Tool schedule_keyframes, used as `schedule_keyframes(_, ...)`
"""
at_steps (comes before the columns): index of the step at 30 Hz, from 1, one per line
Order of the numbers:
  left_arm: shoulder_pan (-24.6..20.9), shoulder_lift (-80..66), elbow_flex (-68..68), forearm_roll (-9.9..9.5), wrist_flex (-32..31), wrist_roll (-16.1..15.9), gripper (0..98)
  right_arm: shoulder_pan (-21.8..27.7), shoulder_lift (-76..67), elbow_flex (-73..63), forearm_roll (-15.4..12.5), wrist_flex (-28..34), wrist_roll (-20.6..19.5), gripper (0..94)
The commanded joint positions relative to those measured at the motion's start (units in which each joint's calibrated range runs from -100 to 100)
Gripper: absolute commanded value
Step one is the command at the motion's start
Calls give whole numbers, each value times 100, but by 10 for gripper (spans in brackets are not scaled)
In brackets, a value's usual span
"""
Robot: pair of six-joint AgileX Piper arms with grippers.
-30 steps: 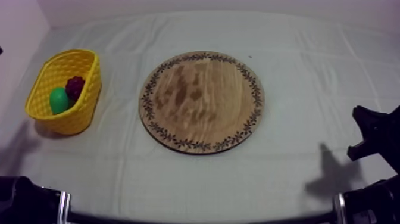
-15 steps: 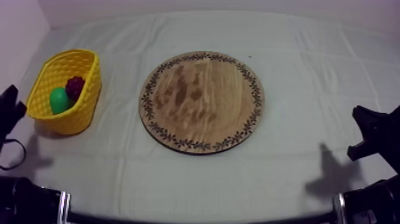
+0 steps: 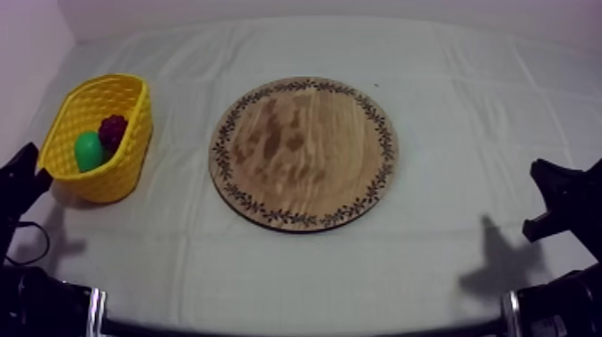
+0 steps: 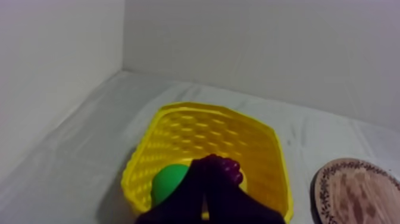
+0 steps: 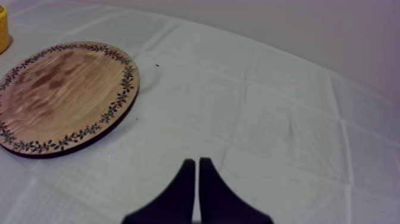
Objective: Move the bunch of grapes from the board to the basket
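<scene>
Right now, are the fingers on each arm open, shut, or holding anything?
Left gripper: fingers shut, holding nothing, near the yellow basket.
Right gripper: fingers shut, holding nothing.

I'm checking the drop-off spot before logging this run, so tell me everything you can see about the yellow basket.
The yellow basket looks like plastic moulded in an open lattice, with sloping walls and a thicker rim. It stands upright on the grey-white cloth at the table's left side, apart from the wooden board. Inside it lie the bunch of grapes, dark purple-red, and a green toy fruit, side by side.
</scene>
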Motion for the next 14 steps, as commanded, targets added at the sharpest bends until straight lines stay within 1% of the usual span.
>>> schedule_keyframes(1,-47,-2,6,54,114,-104,0,5,-1,-3,1,0,4,4)
schedule_keyframes(4,-194,-4,6,211,391,-324,0,5,-1,-3,1,0,4,4)
schedule_keyframes(6,-257,-4,6,267,479,-389,0,5,-1,-3,1,0,4,4)
schedule_keyframes(14,-314,-5,6,349,611,-473,0,5,-1,-3,1,0,4,4)
